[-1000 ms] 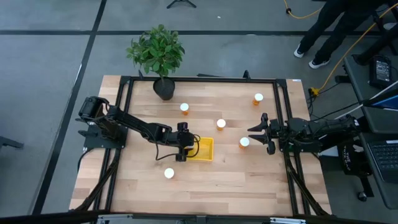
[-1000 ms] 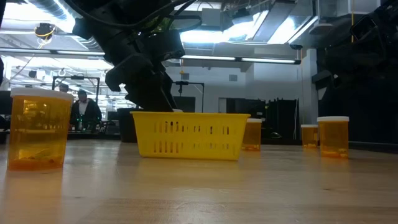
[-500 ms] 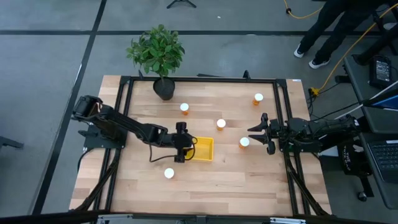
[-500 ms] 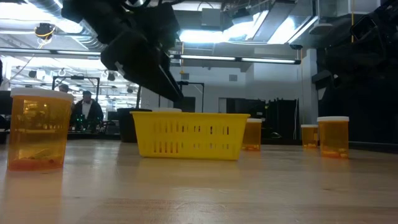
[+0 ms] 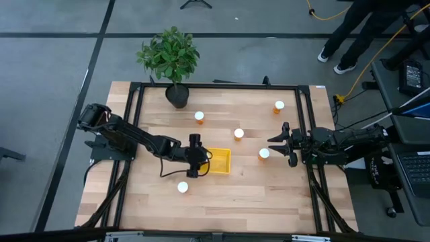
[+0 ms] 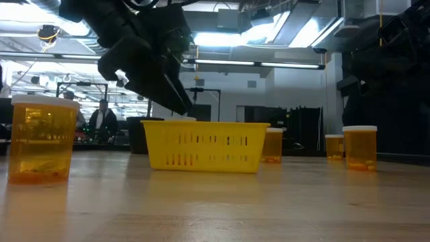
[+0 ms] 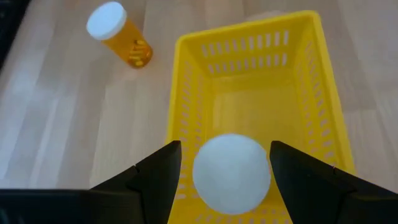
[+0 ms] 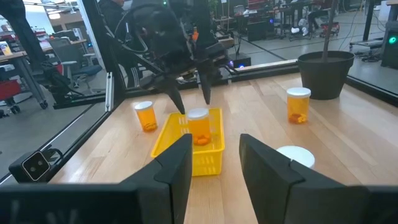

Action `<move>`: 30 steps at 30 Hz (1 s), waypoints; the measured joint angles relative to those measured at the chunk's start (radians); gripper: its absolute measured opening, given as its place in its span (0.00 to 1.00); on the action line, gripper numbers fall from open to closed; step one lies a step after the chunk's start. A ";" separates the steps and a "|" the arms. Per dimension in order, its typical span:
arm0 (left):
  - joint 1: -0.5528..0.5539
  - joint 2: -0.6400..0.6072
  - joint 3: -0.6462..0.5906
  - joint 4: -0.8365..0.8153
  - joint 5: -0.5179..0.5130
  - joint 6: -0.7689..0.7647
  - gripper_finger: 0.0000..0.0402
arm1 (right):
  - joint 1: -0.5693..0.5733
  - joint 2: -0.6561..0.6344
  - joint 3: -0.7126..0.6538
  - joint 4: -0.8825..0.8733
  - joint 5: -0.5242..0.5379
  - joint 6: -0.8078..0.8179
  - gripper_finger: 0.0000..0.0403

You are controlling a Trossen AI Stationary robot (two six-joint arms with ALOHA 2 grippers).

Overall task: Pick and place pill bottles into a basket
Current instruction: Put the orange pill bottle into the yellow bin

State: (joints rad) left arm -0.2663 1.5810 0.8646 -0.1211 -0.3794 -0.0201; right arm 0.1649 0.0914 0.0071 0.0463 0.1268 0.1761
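The yellow basket (image 5: 220, 161) lies mid-table. One pill bottle (image 7: 231, 173) with a white cap stands upright inside it, also in the right wrist view (image 8: 199, 127). My left gripper (image 5: 203, 160) hovers open over the basket's left end, its fingers (image 7: 155, 177) on either side of the cap and above it. Other pill bottles stand on the wood: one (image 5: 181, 187) near the front, one (image 5: 199, 116) by the pot, one (image 5: 238, 134) in the middle, one (image 5: 279, 105) far right. My right gripper (image 5: 274, 145) waits open beside another bottle (image 5: 264, 153).
A dark pot with a green plant (image 5: 176, 94) stands at the table's back edge. A black frame (image 5: 306, 134) runs around the table. In the low view a bottle (image 6: 40, 138) looms close on the left, and a person (image 6: 102, 121) stands far behind.
The left gripper has barely moved and still hovers over the basket, with the bottle standing inside. The right arm has not moved.
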 joint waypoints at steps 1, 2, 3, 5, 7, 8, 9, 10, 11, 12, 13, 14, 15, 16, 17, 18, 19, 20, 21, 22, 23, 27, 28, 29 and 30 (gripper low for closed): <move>-0.007 0.000 0.000 0.003 -0.010 0.006 0.60 | 0.000 0.000 0.000 0.000 0.000 0.000 0.34; -0.014 0.000 0.000 0.006 -0.014 0.017 0.60 | 0.000 0.000 0.000 0.000 0.000 0.000 0.34; -0.018 0.004 0.000 0.005 -0.015 0.022 0.60 | 0.000 0.000 0.000 0.000 0.000 0.000 0.34; -0.024 0.015 -0.005 0.005 -0.015 0.022 0.60 | 0.000 0.000 0.000 0.000 0.000 0.000 0.34; -0.028 0.028 -0.007 0.003 -0.020 0.015 0.60 | 0.000 0.000 0.000 0.000 0.000 0.002 0.34; -0.028 0.035 -0.007 0.004 -0.022 0.015 0.60 | 0.000 0.000 0.000 0.000 0.000 0.001 0.34; -0.028 0.042 -0.007 0.005 -0.024 0.017 0.60 | 0.000 0.000 0.000 0.000 0.000 0.001 0.34; -0.028 0.048 -0.007 0.007 -0.039 0.024 0.60 | 0.000 0.000 0.000 0.000 0.000 0.001 0.34; -0.028 0.052 -0.007 0.008 -0.057 0.025 0.60 | 0.000 0.000 0.000 0.000 0.000 0.002 0.34; -0.028 0.054 -0.007 0.006 -0.075 0.026 0.60 | 0.000 0.000 0.000 0.000 0.000 0.002 0.34; -0.028 0.054 -0.007 0.004 -0.092 0.026 0.60 | 0.000 0.000 0.000 0.000 0.000 0.001 0.34; -0.028 0.054 -0.007 0.005 -0.103 0.031 0.60 | 0.000 0.000 0.000 0.000 0.000 0.001 0.34; -0.027 0.054 -0.007 0.006 -0.111 0.039 0.60 | 0.000 0.000 0.000 0.000 0.000 0.001 0.34; -0.027 0.054 -0.007 0.005 -0.121 0.043 0.60 | 0.000 0.000 0.000 0.000 0.000 0.001 0.34; -0.027 0.054 -0.007 0.005 -0.129 0.048 0.60 | 0.000 0.000 0.000 0.000 0.000 0.001 0.34; -0.027 0.054 -0.007 0.005 -0.135 0.052 0.60 | 0.000 0.000 0.000 0.000 0.000 0.001 0.34; -0.027 0.054 -0.007 0.005 -0.136 0.058 0.60 | 0.000 0.000 0.000 0.000 0.000 0.000 0.34; -0.027 0.054 -0.007 0.005 -0.136 0.060 0.60 | 0.000 0.000 0.000 0.000 0.000 0.000 0.34; -0.027 0.054 -0.007 0.005 -0.136 0.060 0.60 | 0.000 0.000 0.000 0.000 0.000 0.000 0.34; -0.026 0.054 -0.007 0.005 -0.136 0.060 0.60 | 0.000 0.000 0.000 0.000 0.000 0.000 0.34; -0.026 0.054 -0.007 0.005 -0.136 0.060 0.60 | 0.000 0.000 0.000 0.000 0.000 0.000 0.34; -0.026 0.054 -0.007 0.005 -0.135 0.060 0.60 | 0.000 0.000 0.000 0.000 0.000 0.000 0.34; -0.028 0.054 -0.007 0.005 -0.135 0.060 0.60 | 0.000 0.000 0.000 0.000 0.000 0.000 0.34; -0.032 0.054 -0.007 0.005 -0.136 0.060 0.60 | 0.000 0.000 0.000 0.000 0.000 0.000 0.34; -0.036 0.054 -0.007 0.006 -0.137 0.060 0.60 | 0.000 0.000 0.000 0.000 0.000 -0.001 0.34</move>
State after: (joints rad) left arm -0.3019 1.6346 0.8574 -0.1153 -0.5164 0.0397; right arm 0.1648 0.0914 0.0071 0.0463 0.1268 0.1753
